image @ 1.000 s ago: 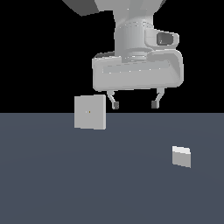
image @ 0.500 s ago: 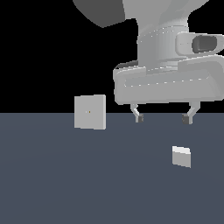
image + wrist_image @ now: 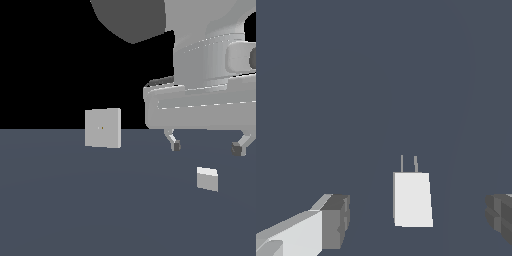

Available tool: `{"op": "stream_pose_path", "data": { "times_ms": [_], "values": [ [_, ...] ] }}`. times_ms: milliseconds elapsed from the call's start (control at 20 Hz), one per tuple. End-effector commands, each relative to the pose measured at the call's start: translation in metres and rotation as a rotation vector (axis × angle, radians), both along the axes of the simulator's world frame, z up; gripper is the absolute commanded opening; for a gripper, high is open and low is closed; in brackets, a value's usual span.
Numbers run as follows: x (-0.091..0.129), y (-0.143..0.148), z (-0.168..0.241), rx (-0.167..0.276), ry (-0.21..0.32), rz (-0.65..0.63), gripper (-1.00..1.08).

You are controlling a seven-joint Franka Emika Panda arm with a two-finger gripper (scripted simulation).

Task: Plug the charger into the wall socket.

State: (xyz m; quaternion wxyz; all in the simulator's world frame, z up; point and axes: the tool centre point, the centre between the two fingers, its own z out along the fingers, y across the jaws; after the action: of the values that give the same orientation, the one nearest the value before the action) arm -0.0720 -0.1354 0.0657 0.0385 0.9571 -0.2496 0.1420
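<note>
The charger (image 3: 207, 178) is a small light-grey block with a whiter top, lying on the dark floor toward the exterior view's right. In the wrist view the charger (image 3: 412, 199) shows two thin prongs sticking out of one end. My gripper (image 3: 206, 147) hangs open above the charger, its two fingertips spread wide to either side with nothing between them. The wall socket (image 3: 103, 128) is an upright light-grey square plate with a tiny yellowish dot at its centre, standing toward the exterior view's left, well apart from the gripper.
A dark blue-grey floor (image 3: 75, 210) spreads across the lower half of the exterior view. Black background lies behind it. The arm's bulky grey body (image 3: 210, 75) fills the upper right of the exterior view.
The gripper has travelled toward the exterior view's right and come lower and closer, from near the wall socket to over the charger. Charger and socket have not moved.
</note>
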Motion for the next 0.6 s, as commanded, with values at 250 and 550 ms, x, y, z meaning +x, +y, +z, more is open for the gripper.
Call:
{"op": "stream_pose_path", "data": {
  "times_ms": [250,550],
  "values": [
    [-0.002,-0.003,-0.003,-0.002,-0.007,-0.014,1.00],
    [-0.003,-0.003,-0.016,-0.001,-0.007,-0.015,1.00]
  ]
}}
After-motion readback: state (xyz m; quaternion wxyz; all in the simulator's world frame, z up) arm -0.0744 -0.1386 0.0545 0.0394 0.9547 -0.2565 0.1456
